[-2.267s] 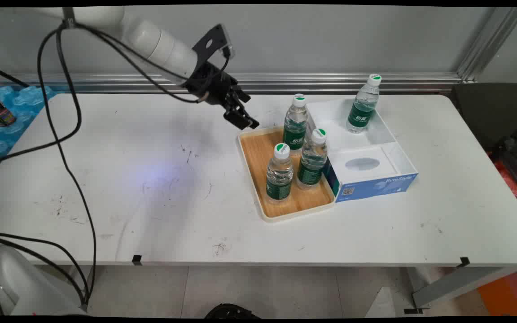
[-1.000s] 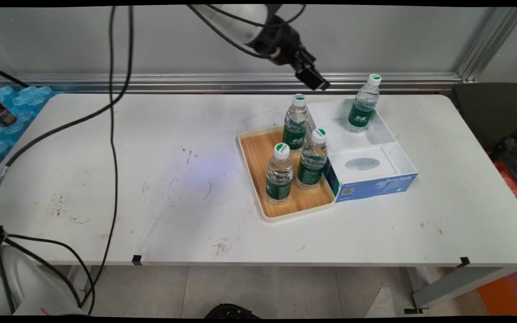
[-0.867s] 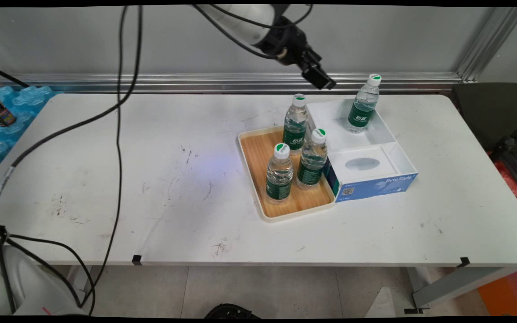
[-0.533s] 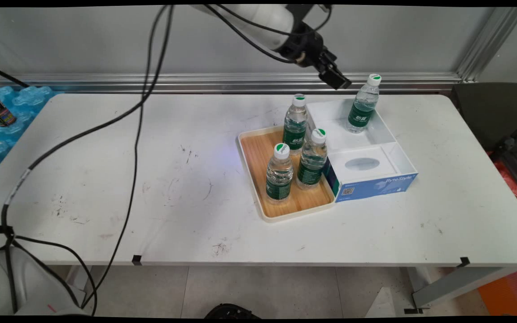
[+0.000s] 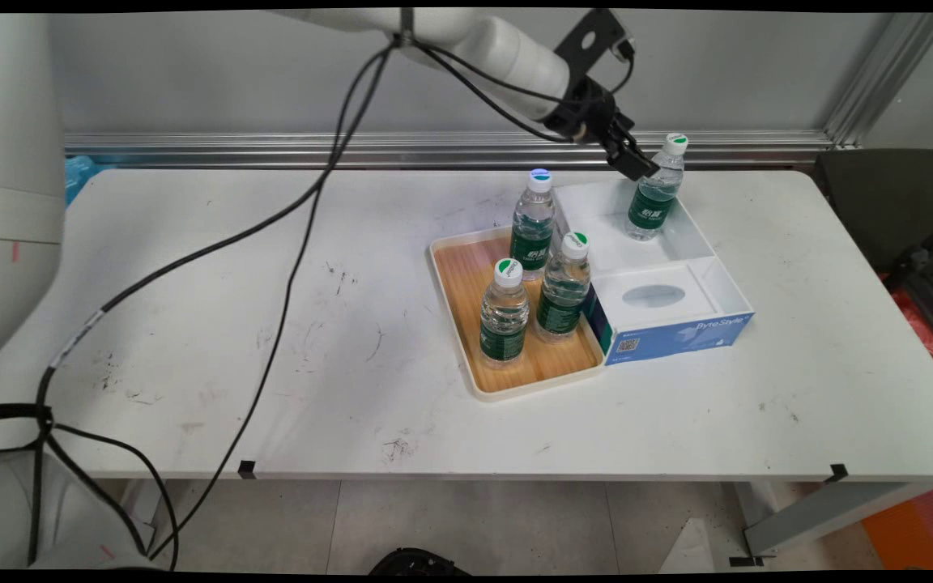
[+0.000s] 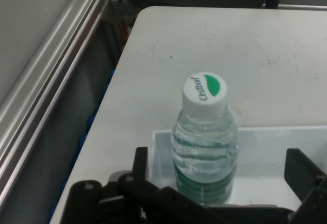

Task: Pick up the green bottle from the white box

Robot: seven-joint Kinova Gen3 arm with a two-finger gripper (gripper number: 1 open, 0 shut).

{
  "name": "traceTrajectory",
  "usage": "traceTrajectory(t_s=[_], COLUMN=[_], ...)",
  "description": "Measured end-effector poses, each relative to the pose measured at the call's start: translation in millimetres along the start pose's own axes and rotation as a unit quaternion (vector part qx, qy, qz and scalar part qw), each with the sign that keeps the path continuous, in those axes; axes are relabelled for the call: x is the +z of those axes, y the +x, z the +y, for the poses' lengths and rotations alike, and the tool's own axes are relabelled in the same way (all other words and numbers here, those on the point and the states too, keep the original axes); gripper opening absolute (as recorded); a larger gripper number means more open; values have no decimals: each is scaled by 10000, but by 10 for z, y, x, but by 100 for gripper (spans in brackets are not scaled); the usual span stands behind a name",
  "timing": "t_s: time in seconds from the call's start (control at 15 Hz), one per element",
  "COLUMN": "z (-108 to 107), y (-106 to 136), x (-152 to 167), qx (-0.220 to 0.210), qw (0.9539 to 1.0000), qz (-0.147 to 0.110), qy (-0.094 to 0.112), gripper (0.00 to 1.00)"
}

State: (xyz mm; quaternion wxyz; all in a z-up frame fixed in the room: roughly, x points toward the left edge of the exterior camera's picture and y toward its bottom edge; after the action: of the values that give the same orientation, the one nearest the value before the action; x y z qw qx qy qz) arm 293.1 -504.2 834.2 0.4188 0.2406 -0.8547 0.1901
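gripper [image 5: 641,167] jaws spread, fingers either side of the water bottle [image 5: 656,189] standing upright in the far part of the white box [image 5: 697,235], not clearly touching it. in hand view the bottle [image 6: 205,141] sits between the open fingers [image 6: 302,173]. wooden tray [image 5: 460,291] just left of the box holds three more bottles [image 5: 533,224], all upright. white table [image 5: 272,324] underneath.

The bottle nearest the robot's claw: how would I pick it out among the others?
Find the white open box at the table's far right, just right of the wooden tray. One water bottle stands alone inside it, beside the gripper; the other three stand together on the tray.
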Motion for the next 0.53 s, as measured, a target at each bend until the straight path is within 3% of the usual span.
traceTrajectory(t_s=[0.53], z=[-90], y=[-72], x=[572], qx=[-4], qw=[9999], qz=[121], qy=[48], gripper=[100])
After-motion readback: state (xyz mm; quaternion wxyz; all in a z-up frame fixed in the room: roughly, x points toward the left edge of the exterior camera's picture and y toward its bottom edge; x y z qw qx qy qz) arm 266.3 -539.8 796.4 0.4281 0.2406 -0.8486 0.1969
